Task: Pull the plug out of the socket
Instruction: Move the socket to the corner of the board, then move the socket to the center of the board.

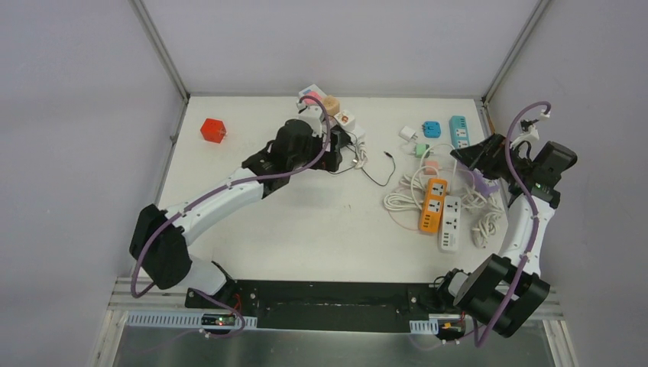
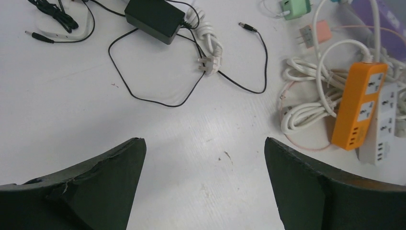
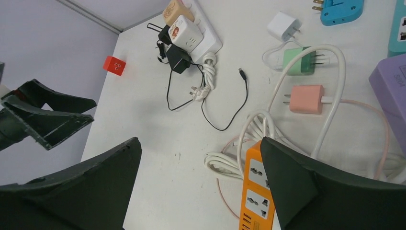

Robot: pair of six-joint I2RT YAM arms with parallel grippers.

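A white power strip [image 3: 207, 42] lies at the back middle of the table [image 1: 306, 222], also in the top view [image 1: 325, 108]. A tan plug [image 3: 173, 10], a white cube adapter [image 3: 185, 30] and a black plug [image 3: 165, 33] sit in its sockets. A black adapter [image 2: 155, 18] with a thin cord lies beside it. My left gripper [image 1: 336, 153] is open and empty, held above the table near this adapter; bare table shows between its fingers [image 2: 110, 182]. My right gripper [image 1: 472, 157] is open and empty above the cable pile at the right, its fingers [image 3: 306, 182] wide apart.
An orange power strip [image 1: 433, 204] and a white one [image 1: 450, 223] lie among coiled white cables [image 1: 401, 200] at the right. Green [image 3: 298, 60], pink [image 3: 306, 99], white [image 3: 283, 25] and blue [image 3: 341, 8] adapters lie nearby. A red cube [image 1: 212, 130] sits at the back left.
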